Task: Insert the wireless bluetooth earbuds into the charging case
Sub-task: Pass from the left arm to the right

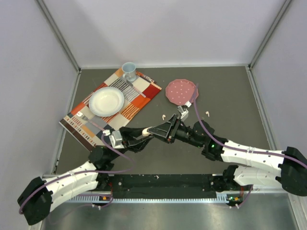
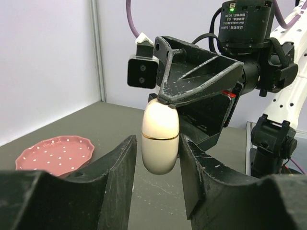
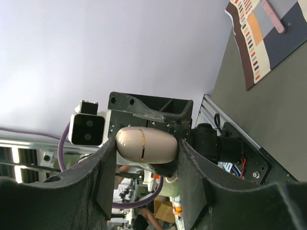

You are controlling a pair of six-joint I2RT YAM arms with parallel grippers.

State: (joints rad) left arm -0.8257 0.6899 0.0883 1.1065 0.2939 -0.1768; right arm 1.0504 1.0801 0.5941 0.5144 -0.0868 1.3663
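Note:
The charging case (image 1: 146,130) is a closed cream oval with a thin gold seam, held in the air between both arms above the table's middle. My right gripper (image 3: 146,149) is shut on the charging case (image 3: 146,144), end to end. My left gripper (image 2: 158,160) stands open around the case's lower half (image 2: 160,139), with a thin gap on each side. Two tiny whitish earbuds lie on the dark table, one (image 1: 163,116) just behind the grippers and one (image 1: 207,113) farther right.
A pink dotted plate (image 1: 182,91) sits behind the grippers. At the back left, a patterned mat (image 1: 139,103) carries a white bowl (image 1: 106,101) and a pale blue cup (image 1: 128,71). White walls enclose the table on three sides.

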